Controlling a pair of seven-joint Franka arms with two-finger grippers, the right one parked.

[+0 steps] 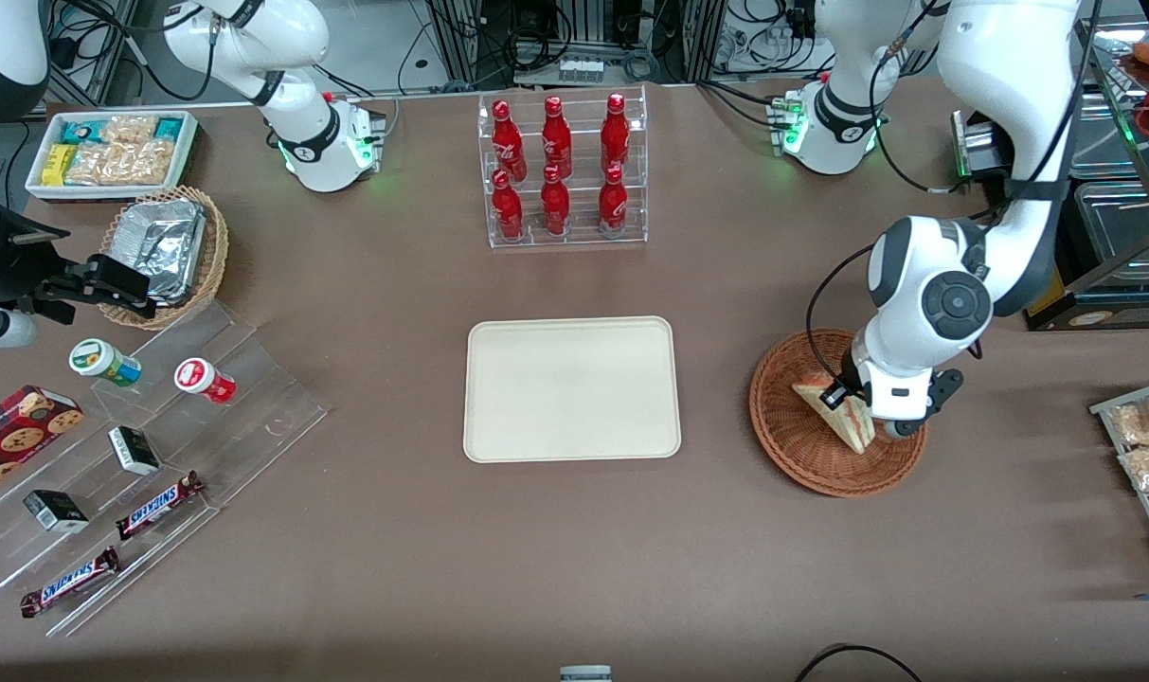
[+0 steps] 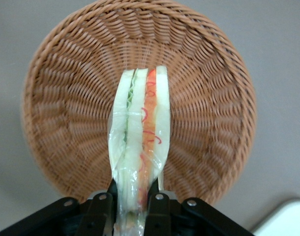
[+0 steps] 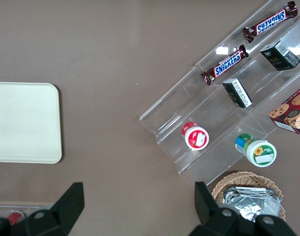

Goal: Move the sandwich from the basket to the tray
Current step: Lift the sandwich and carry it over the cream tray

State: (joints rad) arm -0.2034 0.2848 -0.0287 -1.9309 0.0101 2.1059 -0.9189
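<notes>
Gripping the one sandwich [image 2: 140, 142] by its narrow end, the gripper [image 2: 131, 199] has both fingers [image 2: 104, 209] pressed against the plastic-wrapped bread, over the single reddish-brown basket [image 1: 801, 445] toward the working arm's end of the table. The wedge hangs above the basket. Beside the basket, at the middle of the table, lies one cream tray [image 1: 571, 388], bare. Farther from the front camera, six red bottles [image 1: 556, 166] stand in a clear rack [image 1: 566, 237].
</notes>
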